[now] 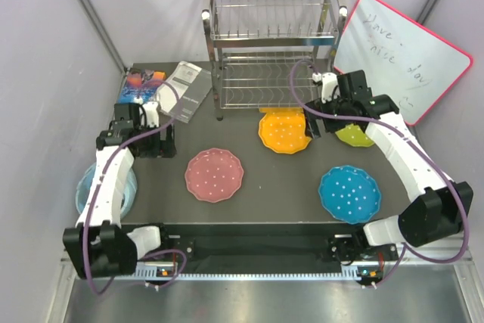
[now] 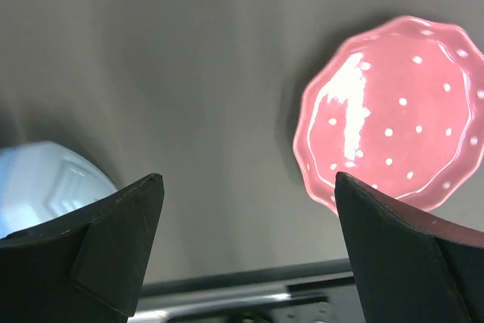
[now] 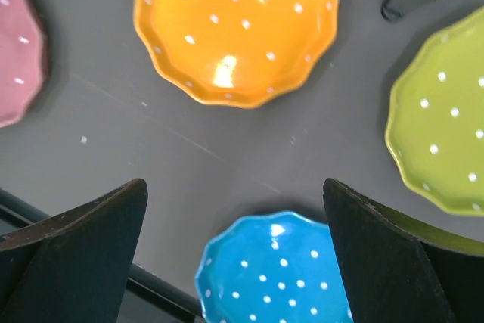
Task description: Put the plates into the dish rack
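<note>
The left tool (image 2: 248,187) is opened wide: its two dark fingers stand far apart, nothing is between them and they touch nothing. It hangs over the bare grey counter (image 1: 265,209) near the 9 o'clock edge. In its own camera the pink plate (image 2: 393,115) lies at 2 o'clock and the pale blue dish (image 2: 45,187) at 8 o'clock. The right tool (image 3: 234,187) is also fully spread and holds nothing. It is above the counter between three plates: in its camera the orange plate (image 3: 236,28) is at 12 o'clock, the yellow-green plate (image 3: 442,126) at 3 o'clock and the blue plate (image 3: 276,274) at 6 o'clock. All four plates lie flat on the counter, face up, with scalloped rims and small white dots, and they do not touch each other. From above, the dish rack (image 1: 272,43) stands upright at the 12 o'clock edge, a shiny two-tier wire frame with a row of thin prongs on top. The orange plate lies just before it, the yellow-green plate is at 2 o'clock and partly under the right arm, the blue at 4 o'clock, the pink at 8 o'clock.
</note>
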Robot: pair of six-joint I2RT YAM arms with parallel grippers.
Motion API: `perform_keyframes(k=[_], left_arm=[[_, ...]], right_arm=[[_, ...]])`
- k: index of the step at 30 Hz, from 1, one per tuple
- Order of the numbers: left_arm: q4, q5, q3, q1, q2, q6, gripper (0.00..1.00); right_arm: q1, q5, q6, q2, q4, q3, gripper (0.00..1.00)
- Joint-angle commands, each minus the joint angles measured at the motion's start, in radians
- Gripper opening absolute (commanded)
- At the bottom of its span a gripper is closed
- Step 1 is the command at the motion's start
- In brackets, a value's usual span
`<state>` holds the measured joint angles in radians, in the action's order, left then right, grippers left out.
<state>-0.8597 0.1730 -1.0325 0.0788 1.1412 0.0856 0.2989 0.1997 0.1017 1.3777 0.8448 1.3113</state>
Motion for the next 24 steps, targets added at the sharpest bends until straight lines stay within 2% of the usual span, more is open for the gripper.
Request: perform_keyframes(k=[1,2,5,9,14,19,24], left_arm=[[-0.018,0.050,-0.020,0.078,0.116,-0.167,0.99],[-0.009,0.052,-0.011,0.082,0.146,-0.194,0.99],[0.031,0.019,0.011,0.085,0.157,-0.259,0.99],[0.128,0.026,0.072,0.088,0.126,-0.386,0.99],[0.215,0.079,0.185,0.087,0.103,-0.490,0.98],[0.229,0.144,0.267,0.085,0.118,-0.501,0.94],[0.304,0.204,0.330,0.052,0.196,-0.572,0.87]], right_arm=[[0.002,0.110,-0.084,-0.005,-0.042,0.078,1.00],[0.000,0.115,-0.126,0.010,-0.061,0.078,1.00],[0.000,0.266,-0.172,0.064,-0.113,0.066,1.00],[0.020,0.449,-0.319,0.106,-0.223,-0.048,1.00],[0.081,0.501,-0.378,0.141,-0.328,-0.125,1.00],[0.132,0.552,-0.448,0.182,-0.424,-0.201,1.00],[0.183,0.526,-0.557,0.234,-0.634,-0.317,1.00]])
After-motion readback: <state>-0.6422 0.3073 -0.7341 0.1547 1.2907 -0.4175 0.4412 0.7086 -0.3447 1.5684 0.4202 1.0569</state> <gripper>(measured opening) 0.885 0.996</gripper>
